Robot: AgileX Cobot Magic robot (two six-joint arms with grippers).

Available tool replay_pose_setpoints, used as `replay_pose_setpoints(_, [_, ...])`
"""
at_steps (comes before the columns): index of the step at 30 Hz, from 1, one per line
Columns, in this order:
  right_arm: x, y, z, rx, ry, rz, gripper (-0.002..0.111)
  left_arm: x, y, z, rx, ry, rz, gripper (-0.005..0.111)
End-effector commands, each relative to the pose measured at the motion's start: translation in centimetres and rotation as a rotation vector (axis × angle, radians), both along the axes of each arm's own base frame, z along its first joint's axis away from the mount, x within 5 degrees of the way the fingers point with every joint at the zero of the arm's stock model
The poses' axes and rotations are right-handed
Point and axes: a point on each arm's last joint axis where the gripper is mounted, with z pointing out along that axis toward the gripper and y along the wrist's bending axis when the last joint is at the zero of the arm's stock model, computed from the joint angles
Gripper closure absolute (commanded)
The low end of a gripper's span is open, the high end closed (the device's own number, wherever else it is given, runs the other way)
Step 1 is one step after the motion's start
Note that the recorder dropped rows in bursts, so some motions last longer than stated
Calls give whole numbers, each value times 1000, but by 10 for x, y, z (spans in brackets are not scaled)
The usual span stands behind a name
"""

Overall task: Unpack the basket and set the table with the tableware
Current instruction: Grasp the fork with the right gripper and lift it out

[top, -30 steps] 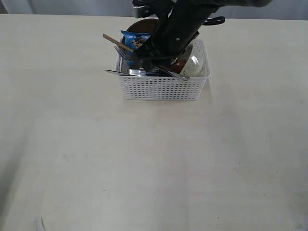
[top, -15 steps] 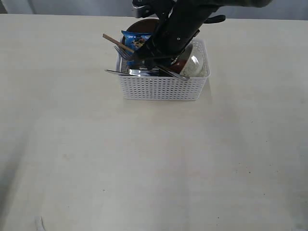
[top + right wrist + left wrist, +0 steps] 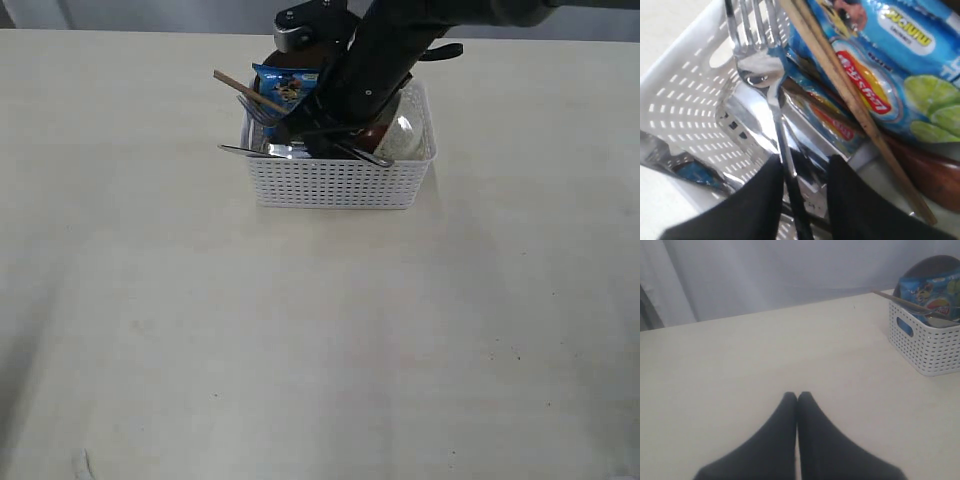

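Pale table [image 3: 300,330] underneath all; toward its far edge, white basket [image 3: 335,185], packed full. Left gripper [image 3: 797,396] pressed together above bare tabletop, well apart from the basket. Right gripper [image 3: 805,182] down inside the basket, fingers parted. Among the contents: dark plate [image 3: 935,262], blue crisp bag [image 3: 890,60], chopsticks [image 3: 840,90] slanting across the bag, fork [image 3: 760,65] with tines by the rim, handle between those parted fingers.
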Motion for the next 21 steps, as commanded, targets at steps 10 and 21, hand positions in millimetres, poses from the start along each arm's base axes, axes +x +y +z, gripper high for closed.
replay_pose_setpoints(10, [1,0,13,7,-62,28,109,0,0,-1,-9,0,2,107])
replay_pose_setpoints(21, [-11,1,56,139,-64,-11,109,0,0,-1,-9,0,2,107])
